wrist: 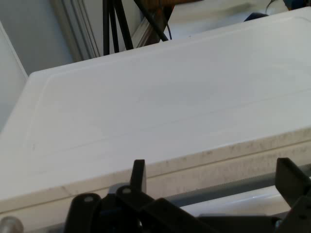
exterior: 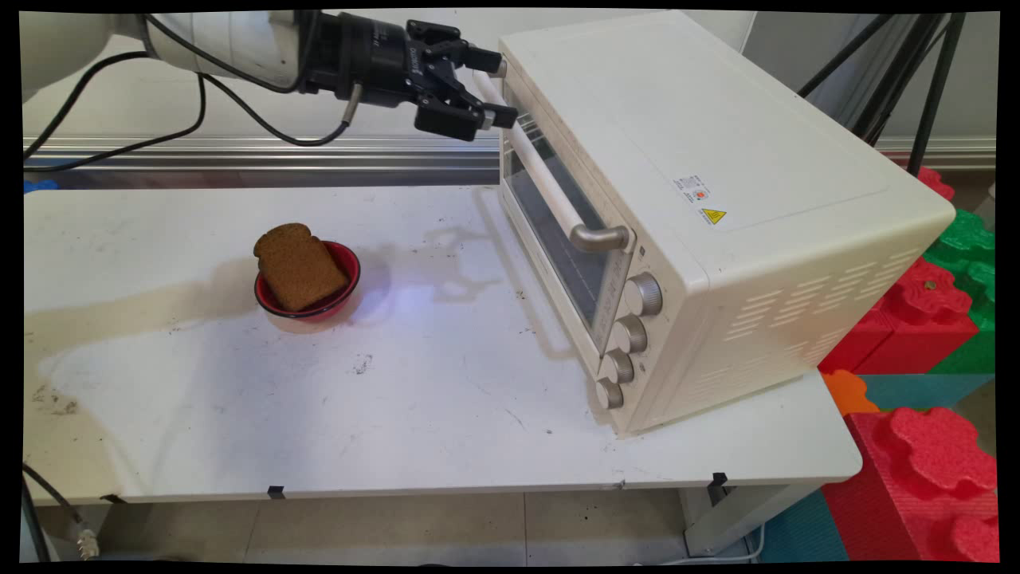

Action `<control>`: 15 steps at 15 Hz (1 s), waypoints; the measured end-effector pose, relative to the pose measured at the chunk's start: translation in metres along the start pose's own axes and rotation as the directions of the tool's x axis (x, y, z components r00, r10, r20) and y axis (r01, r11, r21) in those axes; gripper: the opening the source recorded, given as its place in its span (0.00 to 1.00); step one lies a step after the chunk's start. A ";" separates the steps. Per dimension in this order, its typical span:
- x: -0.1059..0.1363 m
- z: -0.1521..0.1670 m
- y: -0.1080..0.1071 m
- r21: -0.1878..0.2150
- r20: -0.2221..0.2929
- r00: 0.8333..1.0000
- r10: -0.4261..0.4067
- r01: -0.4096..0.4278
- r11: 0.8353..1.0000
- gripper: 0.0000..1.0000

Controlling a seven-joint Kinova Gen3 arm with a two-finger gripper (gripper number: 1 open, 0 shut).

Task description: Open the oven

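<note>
Jaws of the gripper [exterior: 498, 89] stand parted around the far end of the toaster oven's [exterior: 717, 207] door handle [exterior: 542, 179], not clenched. Door looks shut. Bread slice [exterior: 299, 265] sits in a red bowl [exterior: 344, 275] toward the counter's [exterior: 398, 414] left edge.
</note>
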 end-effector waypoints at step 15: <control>-0.006 0.021 0.006 -0.009 0.030 1.000 -0.009 0.010 1.000 0.00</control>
